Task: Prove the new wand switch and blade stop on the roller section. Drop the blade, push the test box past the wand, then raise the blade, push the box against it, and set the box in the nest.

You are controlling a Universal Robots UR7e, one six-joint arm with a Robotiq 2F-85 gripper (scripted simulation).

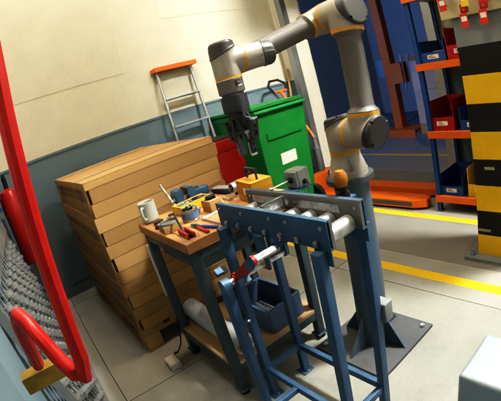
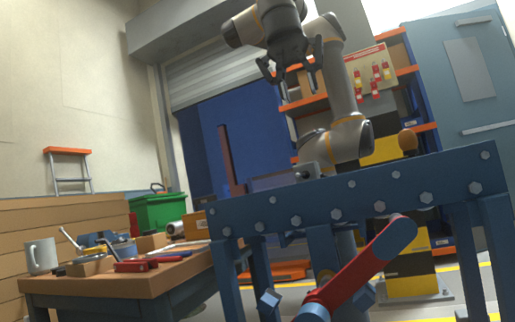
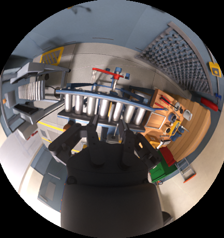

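Note:
The yellow test box with a black handle sits at the far end of the roller section, next to the grey wand switch housing. High above that end my gripper hangs open and empty, fingers pointing down. From the wrist camera the steel rollers lie below my fingers, with the red blade lever on the frame's outer side. That lever slants down the blue stand. An orange knob stands at the near corner.
A stack of wooden pallet collars stands behind the wooden workbench, which carries a mug, vise and hand tools. A green bin stands behind the rollers. A blue tote sits on the lower shelf.

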